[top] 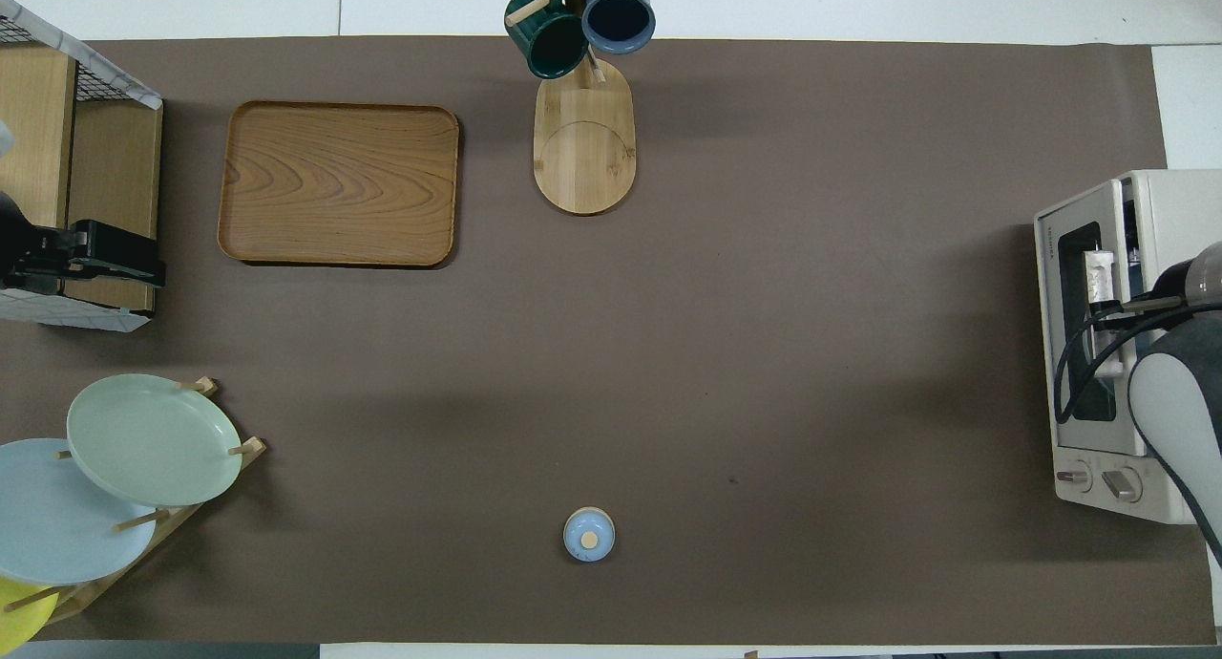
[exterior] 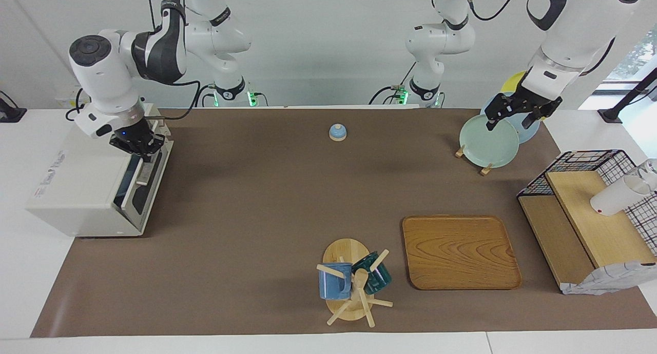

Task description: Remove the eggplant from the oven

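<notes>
The off-white oven (exterior: 77, 190) stands at the right arm's end of the table; it also shows in the overhead view (top: 1160, 201). Its dark glass door (exterior: 139, 199) is ajar, tilted out at the top. My right gripper (exterior: 141, 150) is shut beside the metal bar handle (exterior: 145, 172) at the door's top edge; the handle shows in the overhead view (top: 1098, 269). The eggplant is hidden inside the oven. My left gripper (exterior: 510, 120) hangs open and empty near the wire-and-wood shelf and waits.
A rack with green, blue and yellow plates (exterior: 488, 139) stands at the left arm's end, near the robots. A blue bell (exterior: 337, 132), a wooden tray (exterior: 460, 251), a mug tree (exterior: 351, 284) and a wire-and-wood shelf (exterior: 590, 215) with a white cup (exterior: 616, 195) are on the table.
</notes>
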Tool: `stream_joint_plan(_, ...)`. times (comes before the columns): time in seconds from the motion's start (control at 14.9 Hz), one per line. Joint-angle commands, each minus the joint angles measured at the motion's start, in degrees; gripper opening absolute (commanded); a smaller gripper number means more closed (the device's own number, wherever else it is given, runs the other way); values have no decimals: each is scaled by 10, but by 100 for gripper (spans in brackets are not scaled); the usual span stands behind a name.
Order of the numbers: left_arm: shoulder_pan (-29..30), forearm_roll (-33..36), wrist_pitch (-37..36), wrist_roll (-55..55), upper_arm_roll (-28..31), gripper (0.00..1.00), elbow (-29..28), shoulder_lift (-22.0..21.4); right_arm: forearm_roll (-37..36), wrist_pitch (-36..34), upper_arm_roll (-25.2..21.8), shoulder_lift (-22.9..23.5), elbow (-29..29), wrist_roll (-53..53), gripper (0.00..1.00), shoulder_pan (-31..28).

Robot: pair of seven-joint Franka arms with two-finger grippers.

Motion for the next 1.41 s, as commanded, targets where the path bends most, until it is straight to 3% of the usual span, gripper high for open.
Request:
stream_joint_plan(0.0,1,9,-4,-1,-1,100,-3,-9,24,66,0,39,-21,22,0,13)
stream_joint_plan(0.67,1,9,-5,-1,-1,100,-3,-9,54,175,0,95,-47,71,0,61)
stream_joint_plan(1.34,1,9,-5,-1,-1,100,-3,-9,119,211,1,146,-48,106,0,89)
